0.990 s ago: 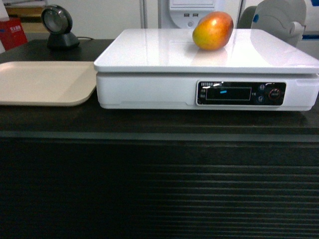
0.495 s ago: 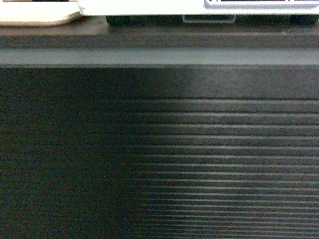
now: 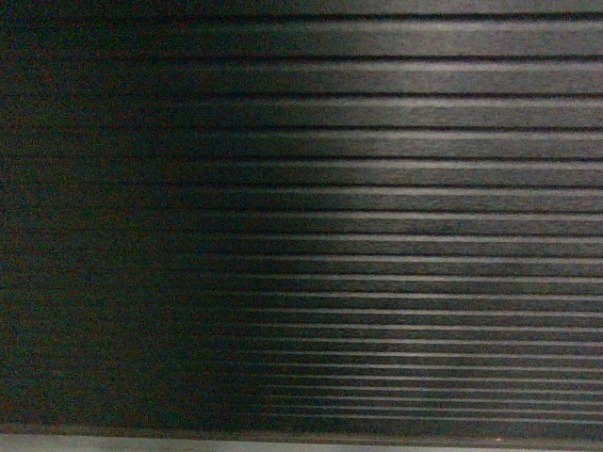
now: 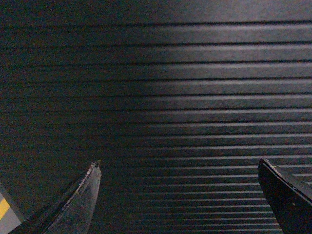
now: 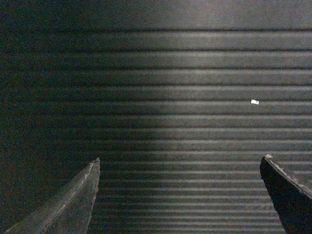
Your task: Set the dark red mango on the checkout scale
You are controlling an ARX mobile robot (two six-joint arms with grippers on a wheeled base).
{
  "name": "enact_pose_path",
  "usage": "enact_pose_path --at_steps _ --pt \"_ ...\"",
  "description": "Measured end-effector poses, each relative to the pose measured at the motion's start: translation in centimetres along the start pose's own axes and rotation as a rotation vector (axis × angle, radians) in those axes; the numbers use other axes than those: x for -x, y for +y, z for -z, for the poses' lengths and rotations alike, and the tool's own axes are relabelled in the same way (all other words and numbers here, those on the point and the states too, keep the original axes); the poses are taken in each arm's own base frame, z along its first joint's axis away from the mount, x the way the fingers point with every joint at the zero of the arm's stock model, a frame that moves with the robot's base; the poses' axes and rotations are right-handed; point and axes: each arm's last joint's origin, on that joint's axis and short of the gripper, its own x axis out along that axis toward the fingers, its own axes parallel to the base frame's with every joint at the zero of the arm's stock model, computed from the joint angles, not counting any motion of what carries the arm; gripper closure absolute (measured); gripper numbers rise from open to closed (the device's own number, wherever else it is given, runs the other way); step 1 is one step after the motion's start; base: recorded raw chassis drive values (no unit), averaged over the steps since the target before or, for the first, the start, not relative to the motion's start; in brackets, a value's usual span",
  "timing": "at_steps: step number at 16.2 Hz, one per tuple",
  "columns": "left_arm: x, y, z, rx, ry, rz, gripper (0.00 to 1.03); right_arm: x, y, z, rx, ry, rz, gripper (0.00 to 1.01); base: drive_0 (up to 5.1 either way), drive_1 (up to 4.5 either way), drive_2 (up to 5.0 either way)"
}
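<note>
Ribbed checkout panel facing both tools

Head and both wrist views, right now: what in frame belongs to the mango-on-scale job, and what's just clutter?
Belongs to the job:
- checkout front panel, ribbed and dark, fills all three views
- left tool, open, empty
- right tool, open, empty
- mango and scale: not in view

Just there:
- small white speck on the panel
- yellow-and-grey corner, too little visible to identify
</note>
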Motion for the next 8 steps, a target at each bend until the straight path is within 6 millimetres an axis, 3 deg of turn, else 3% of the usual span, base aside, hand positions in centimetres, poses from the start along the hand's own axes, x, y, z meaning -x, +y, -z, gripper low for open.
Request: enact_pose_path --at_steps 8 --pt "0.0 0.0 0.03 0.0 0.003 0.0 0.05 0.0 0.0 0.02 0.0 0.002 0.0 0.03 0.0 0.0 0.0"
